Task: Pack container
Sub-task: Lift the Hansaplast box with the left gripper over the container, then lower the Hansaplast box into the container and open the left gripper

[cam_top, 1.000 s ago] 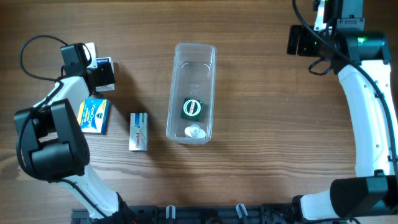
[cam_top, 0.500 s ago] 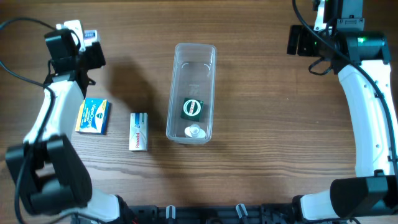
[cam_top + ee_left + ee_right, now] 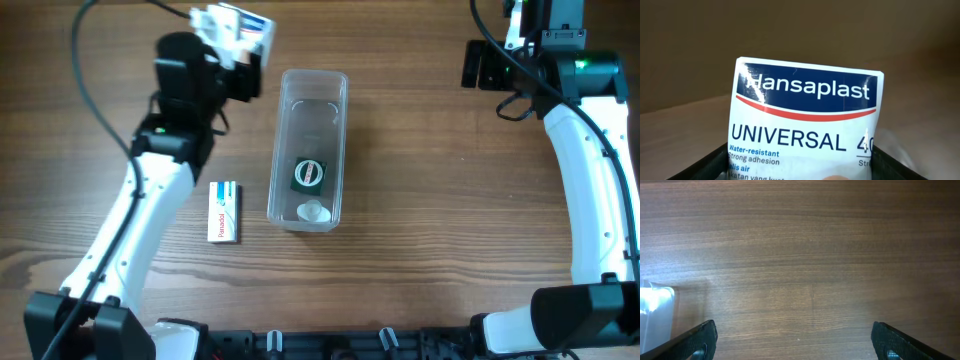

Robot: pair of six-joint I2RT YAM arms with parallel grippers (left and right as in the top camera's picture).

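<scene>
The container (image 3: 310,110) is a long clear tub lying mid-table; a square green item with a white ring on it and a white cap (image 3: 313,212) lie in its near end. My left gripper (image 3: 232,45) is raised just left of the tub's far end, shut on a white and blue Hansaplast plaster box (image 3: 240,20). The box fills the left wrist view (image 3: 805,125) between my dark fingers (image 3: 700,167). My right gripper (image 3: 488,65) is open and empty at the far right; its wrist view shows bare wood between the fingertips (image 3: 695,342) and the tub's corner (image 3: 655,315).
A white Panadol box (image 3: 224,211) lies left of the tub's near end, beside my left arm (image 3: 150,200). The blue box seen earlier is hidden under that arm. The right arm (image 3: 590,180) runs along the right edge.
My left gripper has lifted and swung from the far left to beside the tub's far end, carrying the plaster box. The right arm has not moved.
</scene>
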